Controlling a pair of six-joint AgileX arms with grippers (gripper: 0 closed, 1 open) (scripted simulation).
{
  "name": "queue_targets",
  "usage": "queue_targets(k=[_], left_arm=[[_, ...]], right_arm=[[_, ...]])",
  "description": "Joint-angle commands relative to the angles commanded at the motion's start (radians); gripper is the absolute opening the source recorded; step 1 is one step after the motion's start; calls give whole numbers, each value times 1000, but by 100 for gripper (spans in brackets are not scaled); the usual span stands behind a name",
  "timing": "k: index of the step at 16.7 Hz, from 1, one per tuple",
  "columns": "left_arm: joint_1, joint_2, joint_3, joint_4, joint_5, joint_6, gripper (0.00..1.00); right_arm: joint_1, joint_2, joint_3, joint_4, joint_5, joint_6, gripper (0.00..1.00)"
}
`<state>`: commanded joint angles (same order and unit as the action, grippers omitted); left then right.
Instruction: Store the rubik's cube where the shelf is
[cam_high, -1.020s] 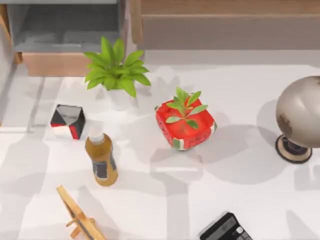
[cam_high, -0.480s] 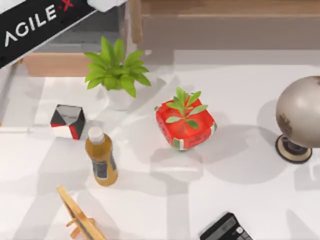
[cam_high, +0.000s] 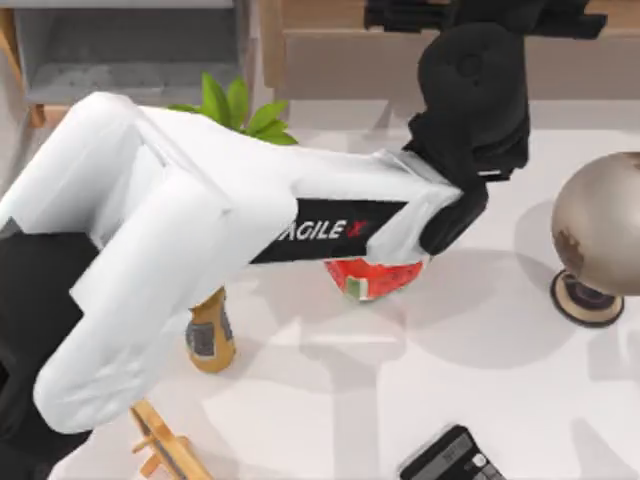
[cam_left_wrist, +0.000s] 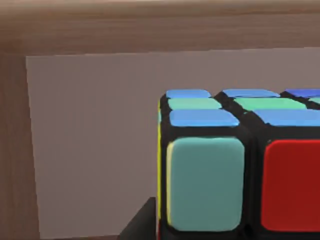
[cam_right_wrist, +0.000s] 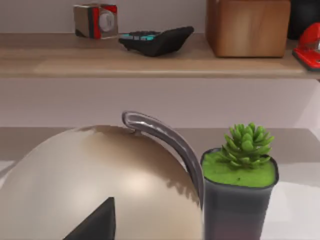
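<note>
My left gripper (cam_high: 470, 15) reaches over the desk's far edge at the shelf (cam_high: 560, 60); whether its fingers clasp anything I cannot tell. To place well, it should first raise the cube above the shelf board's edge and release only once supported. The rubik's cube (cam_left_wrist: 240, 165) sits right at that gripper, just before the shelf's grey front panel.

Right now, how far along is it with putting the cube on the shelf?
Well along. The left arm reaches across the table, its black wrist over the shelf at the back. In the left wrist view the cube sits close to the camera, right before the shelf's grey front panel, so carrying isn't done yet. Left: raising it over the board, setting it down, letting go, pulling back. I can't see the fingers themselves.
</note>
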<state>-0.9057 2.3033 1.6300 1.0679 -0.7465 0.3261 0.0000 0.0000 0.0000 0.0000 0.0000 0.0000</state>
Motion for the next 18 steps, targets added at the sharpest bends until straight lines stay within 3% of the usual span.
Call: queue_targets(k=[4,11,18], left_arm=[[16,115,-86,123,-57,-82,0],[17,130,-93,130,-62,-87,0],[-18,136,42,-115,-39,-19,0]], right_arm=[[0,0,0,0,0,0,100],[0,0,0,0,0,0,100],[0,0,0,0,0,0,100]])
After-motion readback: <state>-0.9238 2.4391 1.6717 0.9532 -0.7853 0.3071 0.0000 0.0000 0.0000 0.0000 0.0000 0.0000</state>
